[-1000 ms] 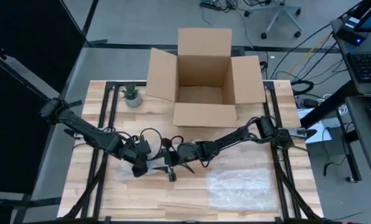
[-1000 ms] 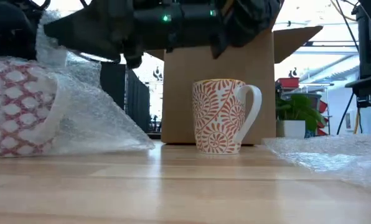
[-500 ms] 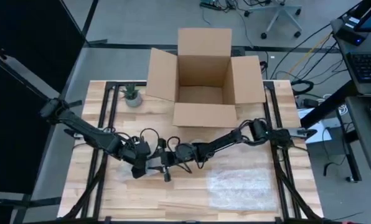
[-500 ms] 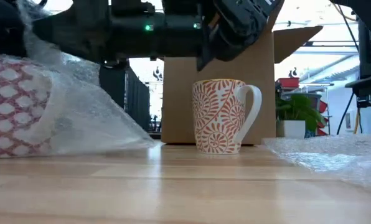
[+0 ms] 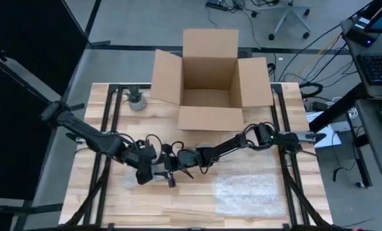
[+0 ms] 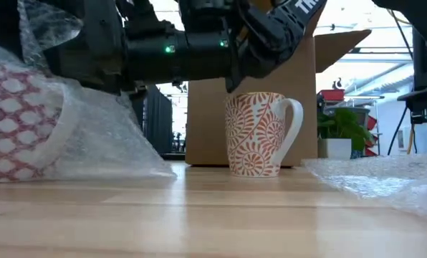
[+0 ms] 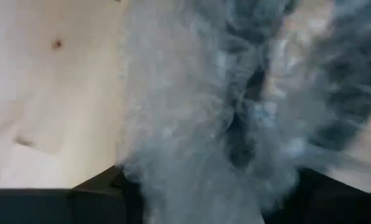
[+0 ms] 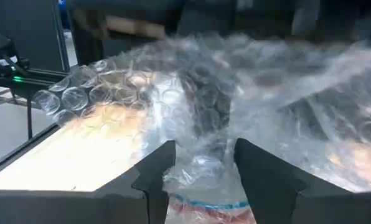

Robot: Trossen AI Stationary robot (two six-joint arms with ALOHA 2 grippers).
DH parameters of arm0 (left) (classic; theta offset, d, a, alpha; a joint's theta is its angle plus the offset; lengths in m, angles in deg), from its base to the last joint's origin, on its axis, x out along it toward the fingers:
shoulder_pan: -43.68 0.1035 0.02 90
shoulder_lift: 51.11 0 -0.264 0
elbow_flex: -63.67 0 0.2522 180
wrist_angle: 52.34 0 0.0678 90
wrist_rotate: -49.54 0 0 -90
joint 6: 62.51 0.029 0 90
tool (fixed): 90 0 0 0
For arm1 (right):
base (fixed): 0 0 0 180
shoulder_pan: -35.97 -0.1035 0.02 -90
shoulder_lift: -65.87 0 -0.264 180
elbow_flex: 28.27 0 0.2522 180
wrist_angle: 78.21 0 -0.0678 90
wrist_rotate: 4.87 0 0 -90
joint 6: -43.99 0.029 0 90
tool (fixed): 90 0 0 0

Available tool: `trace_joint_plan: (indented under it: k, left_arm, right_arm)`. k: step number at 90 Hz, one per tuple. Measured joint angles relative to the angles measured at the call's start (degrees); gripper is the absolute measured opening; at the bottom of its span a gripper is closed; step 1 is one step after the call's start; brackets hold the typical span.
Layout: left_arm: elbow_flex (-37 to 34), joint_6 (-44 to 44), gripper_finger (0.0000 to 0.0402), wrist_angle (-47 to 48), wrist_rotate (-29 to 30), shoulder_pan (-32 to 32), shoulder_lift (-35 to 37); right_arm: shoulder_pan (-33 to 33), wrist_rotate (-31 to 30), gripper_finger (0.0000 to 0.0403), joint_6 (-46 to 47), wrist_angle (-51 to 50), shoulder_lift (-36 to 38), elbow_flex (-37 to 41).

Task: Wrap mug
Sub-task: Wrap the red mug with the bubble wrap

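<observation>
A red-and-white patterned mug (image 6: 16,122) lies on its side on the table inside a sheet of bubble wrap (image 6: 102,136), left of the table's middle. My left gripper (image 5: 146,172) and my right gripper (image 5: 172,172) meet at this bundle (image 5: 157,172) from opposite sides, and each is shut on the wrap. In the right wrist view, bunched wrap (image 8: 204,112) fills the space between the fingers. A second mug (image 6: 260,132), white with an orange leaf pattern, stands upright on the table behind them, under my right arm. My left gripper has bubble wrap (image 7: 223,124) between its two fingers (image 7: 98,193), coming from the table's left. The wrap fills the wrist view and hides which part of the sheet it has. My right gripper pinches a gathered bunch of several layers of wrap (image 8: 201,165) between its two fingers (image 8: 154,174). It comes nearly level from the table's right. The wrap is bunched up above the mug.
An open cardboard box (image 5: 210,83) stands at the table's far edge, with a small potted plant (image 5: 136,99) to its left. A second flat sheet of bubble wrap (image 5: 249,191) lies near the front right.
My right gripper has moved toward the table's left, closer to my left gripper and the wrapped mug, drawing the wrap over the mug. The wrap's upper part now stands bunched higher above the mug.
</observation>
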Motion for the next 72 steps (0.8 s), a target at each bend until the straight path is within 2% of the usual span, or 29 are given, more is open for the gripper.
trace_joint_plan:
  k: [19,36,54,64,72]
  left_arm:
    - [3.2,0.0,0.021,7.9,0.8,0.0,2.4]
    - [5.4,1.5,0.021,8.2,3.9,0.0,6.6]
    - [4.2,1.5,0.021,7.0,14.9,0.9,8.5]
    - [1.4,1.7,0.021,3.2,14.4,3.2,7.1]
    - [-0.4,2.7,0.021,1.3,11.7,4.3,5.5]
  right_arm:
    - [0.1,-0.5,0.0157,-0.1,-0.1,0.0,0.0]
    - [0.1,-0.4,0.0157,-0.4,-0.1,0.0,0.1]
    - [0.1,-0.3,0.0157,-0.5,0.1,-0.1,0.1]
    - [0.1,-0.3,0.0157,-0.6,0.4,-0.1,0.1]
    - [0.1,-0.2,0.0157,-0.6,0.5,-0.1,0.1]
